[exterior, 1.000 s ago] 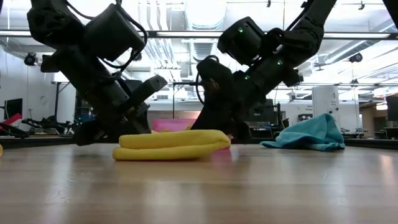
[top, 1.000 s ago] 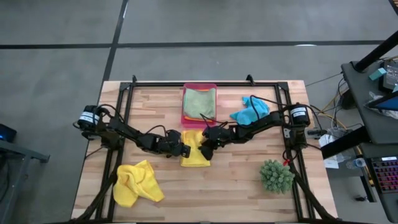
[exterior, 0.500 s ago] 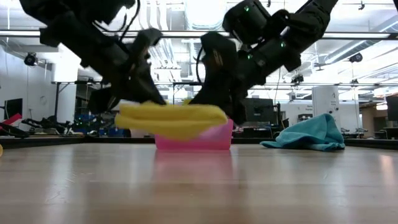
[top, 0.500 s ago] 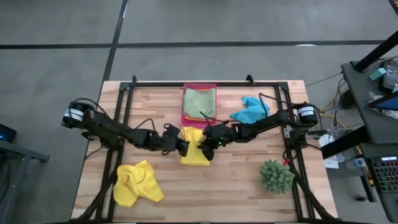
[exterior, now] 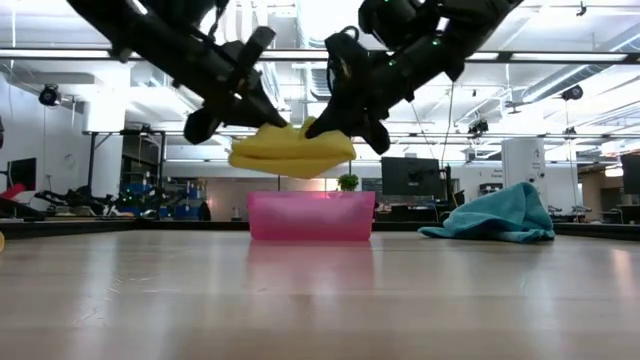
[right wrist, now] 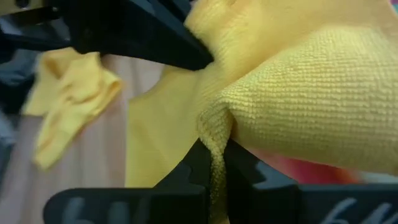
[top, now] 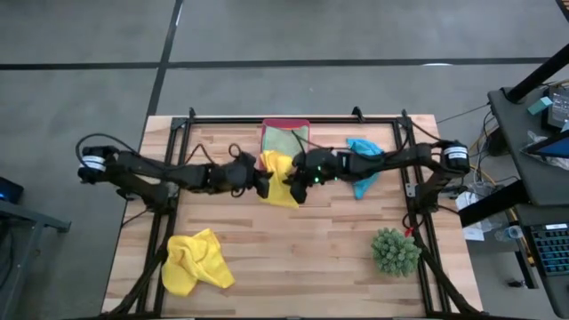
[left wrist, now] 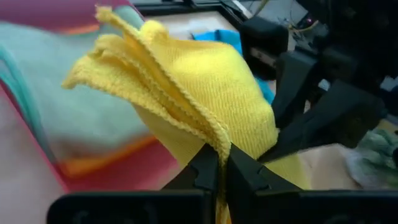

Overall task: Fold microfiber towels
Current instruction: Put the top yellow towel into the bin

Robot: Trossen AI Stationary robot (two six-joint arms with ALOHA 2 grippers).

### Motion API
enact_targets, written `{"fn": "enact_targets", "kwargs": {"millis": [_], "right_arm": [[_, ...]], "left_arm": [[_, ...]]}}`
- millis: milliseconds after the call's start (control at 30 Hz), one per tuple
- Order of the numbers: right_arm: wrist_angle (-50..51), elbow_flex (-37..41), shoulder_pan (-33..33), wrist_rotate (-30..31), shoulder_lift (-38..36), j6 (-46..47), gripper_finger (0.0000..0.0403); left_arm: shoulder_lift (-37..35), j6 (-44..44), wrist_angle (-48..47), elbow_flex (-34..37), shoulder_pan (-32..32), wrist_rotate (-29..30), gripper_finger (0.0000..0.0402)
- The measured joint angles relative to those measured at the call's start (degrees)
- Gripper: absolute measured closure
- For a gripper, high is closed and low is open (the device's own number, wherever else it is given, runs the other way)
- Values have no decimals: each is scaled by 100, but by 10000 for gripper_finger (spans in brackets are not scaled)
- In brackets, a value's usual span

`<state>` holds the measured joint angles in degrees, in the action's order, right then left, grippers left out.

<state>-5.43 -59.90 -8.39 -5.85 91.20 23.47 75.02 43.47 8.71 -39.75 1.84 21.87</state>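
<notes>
A folded yellow towel (top: 280, 173) hangs in the air between my two grippers, just on the near side of the pink tray (top: 284, 123). In the low view it hangs (exterior: 292, 152) above the tray's wall (exterior: 310, 217). My left gripper (top: 265, 183) is shut on its left side and my right gripper (top: 298, 184) on its right side. A light green towel (top: 284, 140) lies folded in the tray. A crumpled yellow towel (top: 196, 262) lies at the near left, and a turquoise towel (top: 364, 160) lies heaped at the far right. My left gripper pinches the folded towel's left edge (left wrist: 219, 140) between its two fingers, with several layers showing there. The fingers come slanting down from the table's left. The towel is lifted clear and sags slightly between the two holds. My right gripper pinches the folded towel's right side at a fold (right wrist: 214, 127) between its two fingers. The fingers come slanting down from the table's right. The towel hangs clear of the table, its loose part drooping below the fingers.
A spiky green plant (top: 396, 252) stands at the near right. A black frame (top: 182, 133) runs around the wooden table top. An orange cloth (left wrist: 93, 163) shows under the green one in the tray. Bare wood lies in the near middle.
Both grippers have risen and gone toward the table's far edge with the folded yellow towel. It lay on the table a second ago and now hangs clear, higher than the pink tray's rim and close to it.
</notes>
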Motion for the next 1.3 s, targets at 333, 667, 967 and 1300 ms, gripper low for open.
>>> {"fn": "enact_targets", "kwargs": {"millis": [333,667,967,1300], "right_arm": [[822,-674,-989,-10,153,-834,390],[822,-691,-1622,-17,390,-1189,390],[823,-688,-1790,-21,711,-1220,390],[806,-702,-1850,-13,911,-1149,390]], "left_arm": [[81,-1085,-20,-295,1330,-345,401],[748,-1285,831,-334,1943,-672,402],[1671,-1245,963,-718,1997,-726,402],[1600,-1227,138,-769,2106,-555,402]]}}
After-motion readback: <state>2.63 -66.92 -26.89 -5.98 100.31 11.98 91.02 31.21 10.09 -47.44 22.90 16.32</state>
